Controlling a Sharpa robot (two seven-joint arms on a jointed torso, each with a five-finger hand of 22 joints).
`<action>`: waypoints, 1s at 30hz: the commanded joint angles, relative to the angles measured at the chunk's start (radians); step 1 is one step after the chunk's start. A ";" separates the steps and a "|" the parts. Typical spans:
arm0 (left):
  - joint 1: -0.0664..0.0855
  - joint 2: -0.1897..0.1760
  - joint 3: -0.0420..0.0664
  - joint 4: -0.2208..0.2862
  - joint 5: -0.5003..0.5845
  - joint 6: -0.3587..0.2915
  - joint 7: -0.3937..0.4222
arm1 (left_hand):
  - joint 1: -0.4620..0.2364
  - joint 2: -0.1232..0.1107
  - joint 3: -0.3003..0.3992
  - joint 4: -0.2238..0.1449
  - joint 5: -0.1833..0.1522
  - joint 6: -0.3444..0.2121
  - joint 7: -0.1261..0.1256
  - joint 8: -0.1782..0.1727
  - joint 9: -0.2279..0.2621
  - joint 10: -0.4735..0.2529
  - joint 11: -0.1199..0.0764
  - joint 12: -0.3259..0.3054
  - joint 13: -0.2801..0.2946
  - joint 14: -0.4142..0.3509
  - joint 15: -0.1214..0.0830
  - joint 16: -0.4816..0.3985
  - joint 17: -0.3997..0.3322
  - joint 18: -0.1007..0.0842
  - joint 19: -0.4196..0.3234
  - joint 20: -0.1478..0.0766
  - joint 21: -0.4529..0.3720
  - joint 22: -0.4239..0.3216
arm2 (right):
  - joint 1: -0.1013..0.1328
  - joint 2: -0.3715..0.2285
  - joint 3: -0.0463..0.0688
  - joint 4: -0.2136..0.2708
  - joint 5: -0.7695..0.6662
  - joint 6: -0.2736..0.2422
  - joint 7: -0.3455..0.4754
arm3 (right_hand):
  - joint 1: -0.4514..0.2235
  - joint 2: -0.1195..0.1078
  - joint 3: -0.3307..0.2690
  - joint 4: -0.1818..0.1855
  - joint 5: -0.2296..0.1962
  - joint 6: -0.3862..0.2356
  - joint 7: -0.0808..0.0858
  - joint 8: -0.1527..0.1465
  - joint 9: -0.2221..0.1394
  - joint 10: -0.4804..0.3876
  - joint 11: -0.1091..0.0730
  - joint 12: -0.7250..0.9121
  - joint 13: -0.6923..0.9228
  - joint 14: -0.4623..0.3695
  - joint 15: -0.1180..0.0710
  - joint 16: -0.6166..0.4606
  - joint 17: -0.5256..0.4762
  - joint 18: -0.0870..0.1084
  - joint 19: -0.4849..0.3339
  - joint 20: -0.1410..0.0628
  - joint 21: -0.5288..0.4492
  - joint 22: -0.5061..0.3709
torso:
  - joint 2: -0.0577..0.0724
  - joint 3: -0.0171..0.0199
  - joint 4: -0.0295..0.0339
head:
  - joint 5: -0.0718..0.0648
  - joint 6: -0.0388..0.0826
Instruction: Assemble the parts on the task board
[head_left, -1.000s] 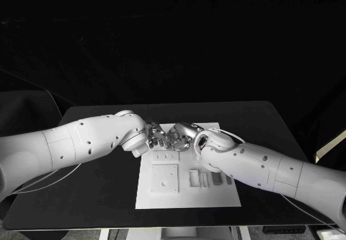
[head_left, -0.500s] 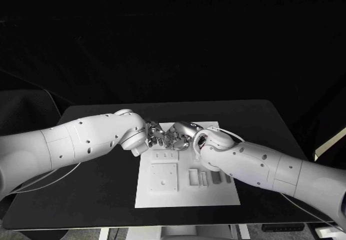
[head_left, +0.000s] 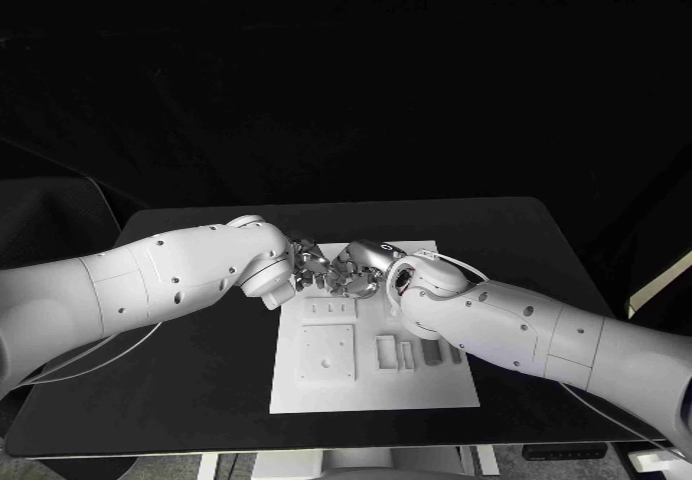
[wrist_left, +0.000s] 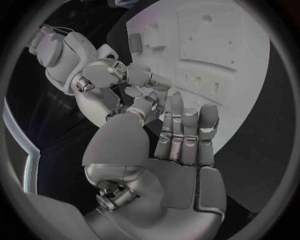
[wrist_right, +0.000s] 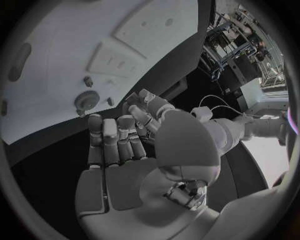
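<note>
Silver hands, left (head_left: 310, 272) and right (head_left: 368, 272), stay fingertip to fingertip over the board's (head_left: 433, 385) far end at frame centre, barely shifted; grasp cannot be told, grey parts (head_left: 389, 353) lie unassembled lower down.

One task board (head_left: 378, 395); two hands, left (head_left: 309, 270) and right (head_left: 364, 272) (meeting over its far end).
</note>
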 joint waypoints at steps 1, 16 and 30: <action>0.001 0.001 0.001 -0.003 0.031 0.005 0.020 | 0.068 0.054 0.027 -0.011 -0.006 0.028 -0.015 0.025 0.011 0.025 -0.007 -0.002 -0.003 0.003 -0.003 0.007 0.002 0.057 0.011 0.002 0.006 0.002 | 0.000 -0.001 0.000 -0.004 0.002 -0.005 0.004 | -0.019 -0.007 -0.007 -0.001 0.004 -0.003 0.024 -0.011 -0.006 0.002 -0.002 -0.002 -0.002 0.000 -0.007 0.003 -0.002 0.013 0.005 -0.001 0.111 -0.001 | 0.000 -0.0002 0.0002 | 0.000 0.001; 0.001 0.001 0.001 -0.013 0.063 0.000 0.029 | 0.080 0.055 0.044 -0.012 -0.012 0.046 -0.020 0.034 0.015 0.052 -0.015 -0.005 -0.007 0.008 -0.004 0.011 0.003 0.057 0.015 0.001 0.010 0.004 | 0.000 -0.015 0.000 -0.021 0.022 -0.024 0.017 | -0.058 -0.038 -0.043 -0.011 0.003 -0.136 0.038 -0.080 -0.038 -0.042 0.008 -0.021 -0.016 -0.028 -0.002 -0.014 -0.011 0.010 -0.018 0.000 0.094 -0.011 | 0.000 0.0003 0.0000 | -0.002 0.006; 0.001 0.000 0.001 -0.041 0.070 0.005 0.024 | 0.083 0.052 0.048 -0.012 -0.013 0.053 -0.021 0.037 0.016 0.063 -0.018 -0.006 -0.008 0.011 -0.005 0.014 0.005 0.058 0.018 0.001 0.013 0.006 | 0.001 -0.101 0.000 -0.011 0.028 -0.048 0.019 | -0.059 -0.037 -0.045 -0.012 0.004 -0.139 0.038 -0.080 -0.038 -0.044 0.008 -0.022 -0.016 -0.030 -0.001 -0.015 -0.012 0.009 -0.020 0.000 0.093 -0.011 | -0.001 0.0008 0.0004 | -0.006 0.011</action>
